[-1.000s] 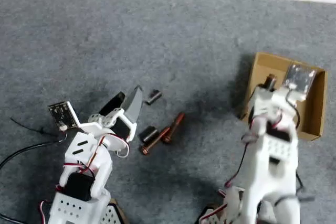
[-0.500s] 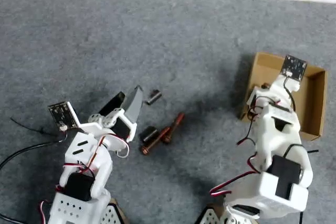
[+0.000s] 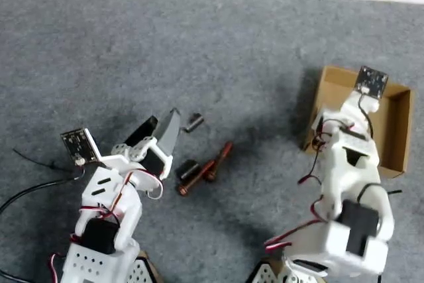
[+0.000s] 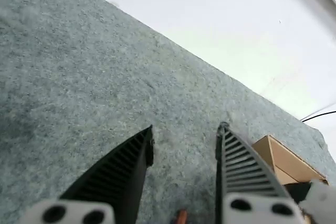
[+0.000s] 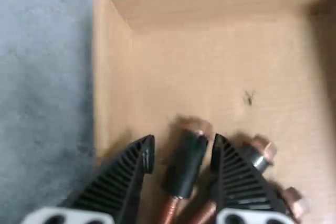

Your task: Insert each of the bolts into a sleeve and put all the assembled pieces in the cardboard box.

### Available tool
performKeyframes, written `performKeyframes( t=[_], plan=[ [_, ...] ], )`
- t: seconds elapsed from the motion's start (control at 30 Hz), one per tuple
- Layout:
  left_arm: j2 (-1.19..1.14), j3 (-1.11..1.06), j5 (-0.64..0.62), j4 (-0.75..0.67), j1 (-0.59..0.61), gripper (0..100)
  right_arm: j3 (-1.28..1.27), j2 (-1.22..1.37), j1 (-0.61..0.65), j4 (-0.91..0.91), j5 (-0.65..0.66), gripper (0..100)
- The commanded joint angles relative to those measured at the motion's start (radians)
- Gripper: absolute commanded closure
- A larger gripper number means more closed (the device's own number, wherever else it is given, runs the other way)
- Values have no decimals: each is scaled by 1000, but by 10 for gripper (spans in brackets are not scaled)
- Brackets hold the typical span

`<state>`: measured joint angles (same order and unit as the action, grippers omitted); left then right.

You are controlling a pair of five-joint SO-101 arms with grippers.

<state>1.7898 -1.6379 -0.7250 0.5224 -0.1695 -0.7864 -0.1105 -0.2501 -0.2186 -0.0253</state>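
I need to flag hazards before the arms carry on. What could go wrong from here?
1. An assembled piece lies within the open right end effector, down in the cardboard box. A slanted retreat might snag it and drag it along.
2. A bolt, a second bolt and a sleeve lie bunched together. If the left end effector grabs one, it may roll the others away.

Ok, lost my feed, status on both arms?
Left gripper open, beside loose bolts and sleeves. Right gripper open over cardboard box, assembled piece between its fingers. Nothing blocking.
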Motion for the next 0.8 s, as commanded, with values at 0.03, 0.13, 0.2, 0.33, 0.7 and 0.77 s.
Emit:
performKeyframes(
  t=[0.03, 0.13, 0.2, 0.33, 0.7, 0.77],
  plan=[
    [13, -12, 11, -2, 8, 811, -133, -283, 61, 10, -2, 844],
    [13, -10, 11, -2, 13, 811, -280, -483, 136, 8, 2, 844],
    [13, -5, 8, -2, 48, 811, -378, -619, 197, 7, 48, 844],
    [15, 22, 3, 6, 151, 811, -544, -875, 337, -101, 106, 844],
    [15, 136, 3, 244, 403, 811, -572, -1176, 799, -444, 181, 846],
    [15, 130, 3, 241, 418, 811, -568, -1145, 855, -443, 212, 847]
  ],
)
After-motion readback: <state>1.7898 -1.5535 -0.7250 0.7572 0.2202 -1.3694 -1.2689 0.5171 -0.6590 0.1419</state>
